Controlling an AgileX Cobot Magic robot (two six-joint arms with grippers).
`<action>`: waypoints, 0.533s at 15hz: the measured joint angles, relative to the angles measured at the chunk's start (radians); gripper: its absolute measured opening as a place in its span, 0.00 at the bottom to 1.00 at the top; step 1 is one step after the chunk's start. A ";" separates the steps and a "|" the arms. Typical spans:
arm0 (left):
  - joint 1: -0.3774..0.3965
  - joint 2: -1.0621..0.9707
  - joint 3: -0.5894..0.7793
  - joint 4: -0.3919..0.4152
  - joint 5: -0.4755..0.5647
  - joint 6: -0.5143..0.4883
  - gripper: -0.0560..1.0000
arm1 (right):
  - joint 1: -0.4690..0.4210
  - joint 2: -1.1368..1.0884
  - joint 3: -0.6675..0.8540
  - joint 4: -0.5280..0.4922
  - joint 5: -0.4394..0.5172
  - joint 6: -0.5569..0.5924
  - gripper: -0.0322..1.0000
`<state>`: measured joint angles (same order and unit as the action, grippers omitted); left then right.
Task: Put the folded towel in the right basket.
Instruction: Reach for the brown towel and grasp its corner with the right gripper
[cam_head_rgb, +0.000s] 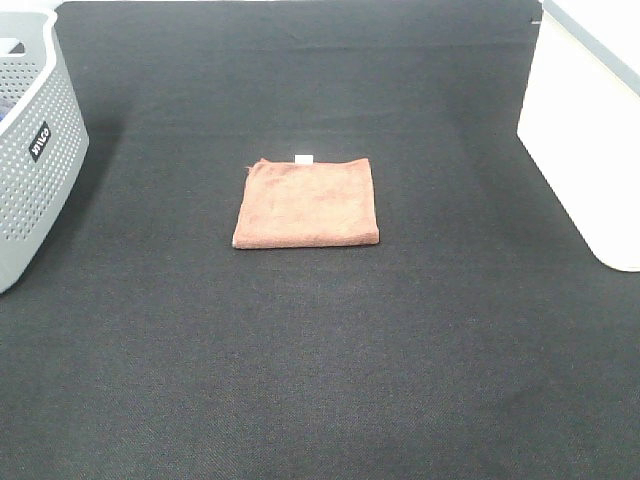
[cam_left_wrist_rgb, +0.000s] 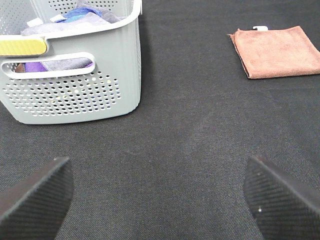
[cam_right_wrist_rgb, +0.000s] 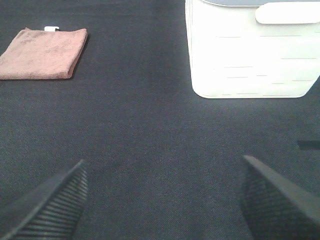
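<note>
A folded rust-brown towel (cam_head_rgb: 307, 203) with a small white tag lies flat in the middle of the black mat. It also shows in the left wrist view (cam_left_wrist_rgb: 276, 51) and in the right wrist view (cam_right_wrist_rgb: 44, 53). The white right basket (cam_head_rgb: 588, 140) stands at the right edge; the right wrist view shows it (cam_right_wrist_rgb: 250, 55) close ahead. My left gripper (cam_left_wrist_rgb: 160, 200) is open and empty, well short of the towel. My right gripper (cam_right_wrist_rgb: 162, 200) is open and empty, also far from it. Neither arm shows in the exterior high view.
A grey perforated basket (cam_head_rgb: 30, 150) stands at the left edge; the left wrist view shows it (cam_left_wrist_rgb: 75, 85) holding purple, blue and grey cloths. The black mat (cam_head_rgb: 320, 380) covers the table.
</note>
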<state>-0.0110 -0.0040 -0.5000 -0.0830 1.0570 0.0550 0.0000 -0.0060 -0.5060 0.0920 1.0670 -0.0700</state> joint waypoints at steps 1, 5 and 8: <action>0.000 0.000 0.000 0.000 0.000 0.000 0.88 | 0.000 0.000 0.000 0.000 0.000 0.000 0.77; 0.000 0.000 0.000 0.000 0.000 0.000 0.88 | 0.000 0.000 0.000 0.000 0.000 0.000 0.77; 0.000 0.000 0.000 0.000 0.000 0.000 0.88 | 0.000 0.000 0.000 0.000 0.000 0.000 0.77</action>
<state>-0.0110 -0.0040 -0.5000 -0.0830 1.0570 0.0550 0.0000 -0.0060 -0.5060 0.0920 1.0670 -0.0700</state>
